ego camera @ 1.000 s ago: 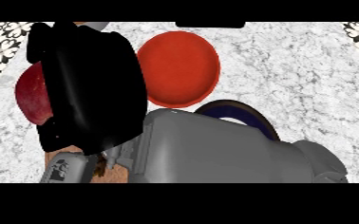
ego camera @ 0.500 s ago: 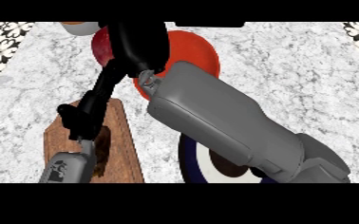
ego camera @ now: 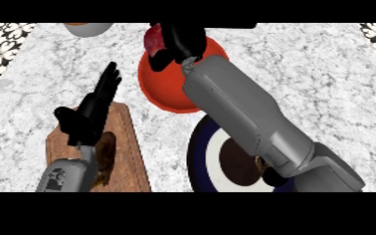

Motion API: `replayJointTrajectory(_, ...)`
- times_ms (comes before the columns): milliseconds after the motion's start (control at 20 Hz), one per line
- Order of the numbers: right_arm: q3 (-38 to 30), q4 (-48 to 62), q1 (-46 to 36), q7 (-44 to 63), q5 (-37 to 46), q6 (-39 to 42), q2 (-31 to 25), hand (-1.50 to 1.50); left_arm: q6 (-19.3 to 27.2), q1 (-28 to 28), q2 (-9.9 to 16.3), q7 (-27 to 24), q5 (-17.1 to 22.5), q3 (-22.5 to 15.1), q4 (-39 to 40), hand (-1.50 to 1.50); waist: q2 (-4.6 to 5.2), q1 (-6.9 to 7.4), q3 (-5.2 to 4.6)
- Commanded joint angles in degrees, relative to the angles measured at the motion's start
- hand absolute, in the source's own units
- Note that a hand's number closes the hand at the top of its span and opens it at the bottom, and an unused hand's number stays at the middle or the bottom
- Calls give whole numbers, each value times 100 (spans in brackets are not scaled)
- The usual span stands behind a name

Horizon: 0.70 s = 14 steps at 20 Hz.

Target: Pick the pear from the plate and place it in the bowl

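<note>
White marbled bench point(ego camera: 308, 64), seen steeply from above, with the pear carried over to the red bowl.

Lifted clear of the blue-rimmed plate point(ego camera: 197, 149) at the near right and now at the far rim of the red bowl point(ego camera: 158, 87): dark red pear point(ego camera: 153, 44), tucked against the right hand point(ego camera: 180, 37), black fingers curled round it. Half a second ago further left and nearer; a second ago out past the bowl's left side. Grey forearm now stretched across bowl and plate alike. Judged nearly done, with only the lowering and letting go left. Left hand point(ego camera: 88, 112) resting over a wooden board point(ego camera: 129, 144) at the near left, fingers straight and together, holding nothing. Pale grey dish point(ego camera: 88, 28) cut off at the far left edge. Black-and-white patterned floor visible at the far left and far right corners.
</note>
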Motion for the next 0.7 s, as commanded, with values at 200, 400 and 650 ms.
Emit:
replayJointTrajectory(200, -814, 1075, 331, -1117, -949, 430, 37, -150, 60, 193, -136, -203, -174, -187, -28, 0, 34, 89, 1)
replayJointTrajectory(400, -993, 1295, 480, -2170, -1401, 874, 38, -150, 132, 242, -295, -269, -262, -335, 10, 0, 38, 97, 3)
replayJointTrajectory(650, -1345, 904, 645, -3066, -1936, 511, 39, -150, 47, 39, -164, -26, -133, -143, -42, 0, 18, 88, 6)
